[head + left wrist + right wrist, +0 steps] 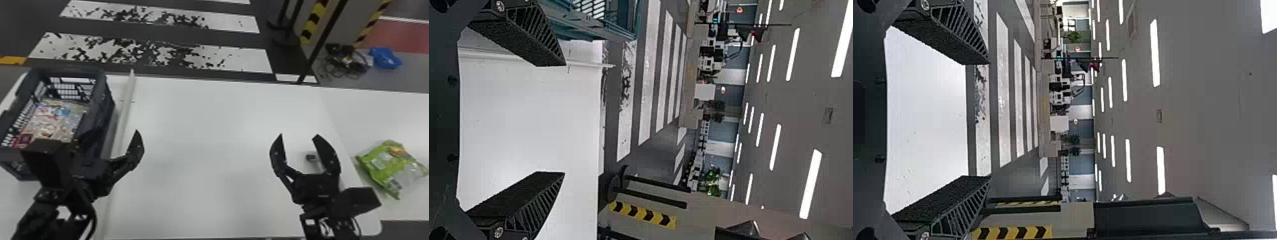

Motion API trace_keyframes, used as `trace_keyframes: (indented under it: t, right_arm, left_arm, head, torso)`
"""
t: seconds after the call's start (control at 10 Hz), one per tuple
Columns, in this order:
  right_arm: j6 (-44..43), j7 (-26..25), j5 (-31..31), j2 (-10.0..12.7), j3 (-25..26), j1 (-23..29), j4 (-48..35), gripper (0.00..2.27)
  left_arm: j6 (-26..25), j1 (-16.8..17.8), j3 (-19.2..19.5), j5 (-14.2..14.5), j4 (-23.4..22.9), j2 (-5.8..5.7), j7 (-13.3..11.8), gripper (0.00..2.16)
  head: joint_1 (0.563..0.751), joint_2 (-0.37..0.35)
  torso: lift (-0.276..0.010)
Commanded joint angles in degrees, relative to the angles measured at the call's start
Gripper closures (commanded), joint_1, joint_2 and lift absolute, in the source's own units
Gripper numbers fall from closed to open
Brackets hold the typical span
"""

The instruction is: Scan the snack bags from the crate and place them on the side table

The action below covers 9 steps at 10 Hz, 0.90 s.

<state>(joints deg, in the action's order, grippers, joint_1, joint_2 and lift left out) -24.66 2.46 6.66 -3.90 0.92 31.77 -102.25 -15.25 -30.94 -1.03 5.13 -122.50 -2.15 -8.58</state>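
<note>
Across the white table (pixel 207 159), the left gripper (pixel 119 128) hangs with fingers spread beside the dark crate (pixel 68 71) of snack bags (pixel 56 123). The right gripper (pixel 299 134) is also spread, near the green snack bag (pixel 391 167) lying on the side table (pixel 395 118) at right.

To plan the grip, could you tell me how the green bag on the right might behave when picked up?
The green bag will probably flex, given its crumpled surface and uneven outline. Its glossy patches suggest film that may slip. Lying flat, it seems unlikely to roll.
</note>
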Motion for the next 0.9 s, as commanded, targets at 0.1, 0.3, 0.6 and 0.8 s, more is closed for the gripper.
trace_keyframes:
  t: [0.1, 0.3, 0.6, 0.8]
  right_arm:
    - [-0.2, 0.0, -1.4, 1.3, -2.2, 1.1, 0.0, 0.06]
    - [-0.2, 0.0, -1.4, 1.7, -2.8, 1.6, -0.1, 0.06]
    - [-0.2, 0.0, -1.4, 1.6, -2.5, 2.0, 0.0, 0.06]
    - [-0.2, 0.0, -1.1, 1.4, -2.4, 2.0, 0.0, 0.06]
  left_arm:
    - [0.0, 0.1, -0.7, -0.8, 0.5, -0.05, 0.0, 0.09]
    - [-0.2, 0.1, -0.9, -1.0, 0.2, -0.14, -0.6, 0.09]
    - [-11.3, 0.2, 3.8, -0.9, -6.5, -0.66, -3.9, 0.11]
    - [-20.9, 3.2, 10.4, 0.6, -9.6, -2.42, -7.8, 0.15]
  head:
    - [0.695, -0.077]
    - [0.695, -0.065]
    - [0.695, -0.058]
    - [0.695, -0.023]
  torso:
    - [-0.095]
    - [-0.095]
    - [-0.095]
    - [-0.095]
